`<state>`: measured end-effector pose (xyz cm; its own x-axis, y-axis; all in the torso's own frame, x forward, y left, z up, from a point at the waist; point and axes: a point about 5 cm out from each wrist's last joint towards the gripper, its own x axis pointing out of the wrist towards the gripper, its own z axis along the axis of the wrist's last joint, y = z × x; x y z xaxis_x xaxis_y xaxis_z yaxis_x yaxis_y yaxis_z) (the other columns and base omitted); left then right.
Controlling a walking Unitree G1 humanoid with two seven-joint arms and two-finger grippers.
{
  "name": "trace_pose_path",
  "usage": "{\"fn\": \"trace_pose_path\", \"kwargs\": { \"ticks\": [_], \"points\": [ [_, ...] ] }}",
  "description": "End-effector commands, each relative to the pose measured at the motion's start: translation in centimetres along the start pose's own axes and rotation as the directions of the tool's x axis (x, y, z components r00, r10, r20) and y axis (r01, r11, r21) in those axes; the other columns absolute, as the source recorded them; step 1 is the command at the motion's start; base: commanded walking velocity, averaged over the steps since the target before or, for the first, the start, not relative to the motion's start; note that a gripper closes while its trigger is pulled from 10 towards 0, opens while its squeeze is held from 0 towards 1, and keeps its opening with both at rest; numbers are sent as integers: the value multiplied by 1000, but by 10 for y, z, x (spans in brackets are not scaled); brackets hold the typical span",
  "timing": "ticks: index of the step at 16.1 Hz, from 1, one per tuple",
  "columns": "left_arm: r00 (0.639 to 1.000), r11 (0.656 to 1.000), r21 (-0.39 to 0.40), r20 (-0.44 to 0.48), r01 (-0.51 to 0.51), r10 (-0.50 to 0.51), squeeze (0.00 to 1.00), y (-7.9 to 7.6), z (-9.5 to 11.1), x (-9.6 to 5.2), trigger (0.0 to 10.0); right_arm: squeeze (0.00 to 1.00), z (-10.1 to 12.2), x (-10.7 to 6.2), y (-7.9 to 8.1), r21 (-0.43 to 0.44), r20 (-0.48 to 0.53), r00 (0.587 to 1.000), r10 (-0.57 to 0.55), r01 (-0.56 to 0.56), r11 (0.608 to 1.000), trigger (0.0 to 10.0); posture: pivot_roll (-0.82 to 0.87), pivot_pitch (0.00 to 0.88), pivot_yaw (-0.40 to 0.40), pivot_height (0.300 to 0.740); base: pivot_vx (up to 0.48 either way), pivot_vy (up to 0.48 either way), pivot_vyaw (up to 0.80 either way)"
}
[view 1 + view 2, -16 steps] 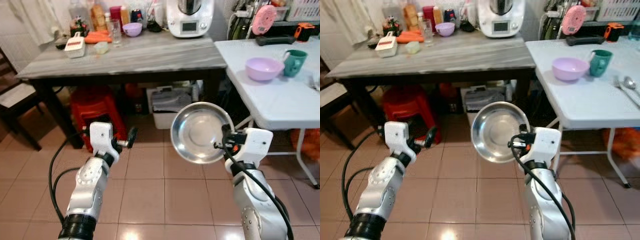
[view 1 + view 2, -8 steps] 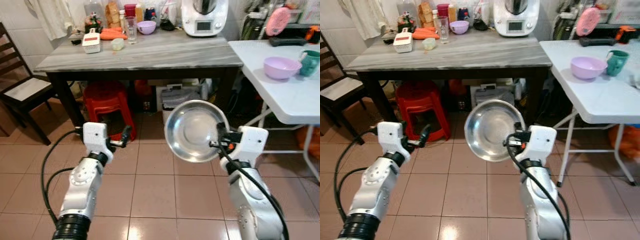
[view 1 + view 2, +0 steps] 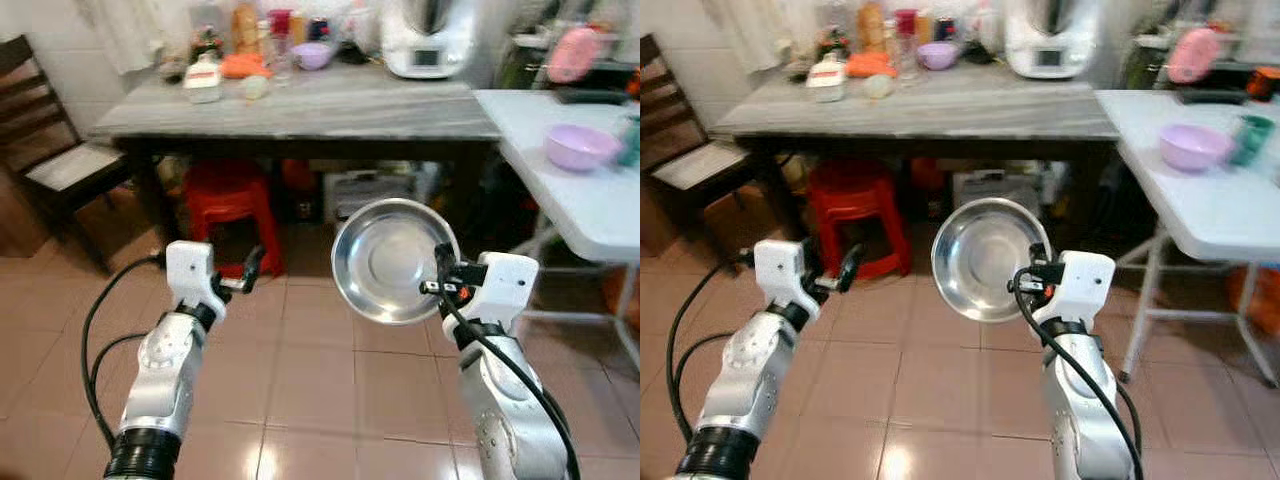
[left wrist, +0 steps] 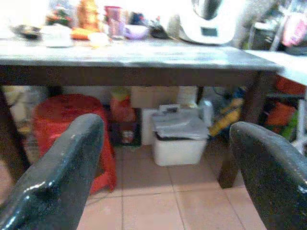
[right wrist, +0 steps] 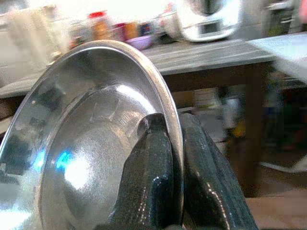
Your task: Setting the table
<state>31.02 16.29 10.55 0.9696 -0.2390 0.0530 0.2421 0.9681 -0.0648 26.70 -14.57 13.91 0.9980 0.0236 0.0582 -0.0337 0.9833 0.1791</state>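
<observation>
— Where do we have the steel bowl (image 3: pixel 393 261)?

— Our right gripper (image 5: pixel 176 158) is clamped on its rim, holding it on edge above the tiled floor (image 3: pixel 300 380), short of the grey surface (image 3: pixel 300 105).

— And our left gripper (image 3: pixel 250 271)?

— Fingers (image 4: pixel 53 177) spread apart, holding nothing, near the red stool (image 3: pixel 225 195).
</observation>
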Motion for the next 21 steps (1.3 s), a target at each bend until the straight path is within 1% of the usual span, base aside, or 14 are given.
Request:
{"fn": "trace_pose_path", "kwargs": {
  "ticks": [1,6,9,12,18,21],
  "points": [
    [1000,1000,8,6,-7,7,0,2,1,-1,10000,0,8,3,5,2,32,999,23,-23,1000,10000,-22,0,55,740,334,0,0],
    [1000,1000,-2,10,-2,2,0,0,1,0,10000,0,8,3,3,-1,34,999,24,-24,1000,10000,-22,0,48,740,332,0,0],
    [1000,1000,-22,10,2,-1,0,-1,0,-1,10000,0,9,5,4,-2,35,999,29,-29,1000,10000,-20,0,44,740,0,0,0],
    [1000,1000,-16,20,19,-18,0,-4,0,-2,10000,0,10,6,4,-4,40,999,29,-29,1000,10000,-20,0,41,740,0,0,0],
    [999,999,-26,25,47,-47,0,-10,0,-2,10000,0,12,6,1,1,45,999,13,-13,1000,10000,-27,0,43,740,339,0,0],
    [998,998,-27,22,57,-57,0,-10,0,-1,10000,0,12,5,2,6,46,999,8,-9,1000,10000,-28,0,49,740,372,0,-685]
  ]
}}
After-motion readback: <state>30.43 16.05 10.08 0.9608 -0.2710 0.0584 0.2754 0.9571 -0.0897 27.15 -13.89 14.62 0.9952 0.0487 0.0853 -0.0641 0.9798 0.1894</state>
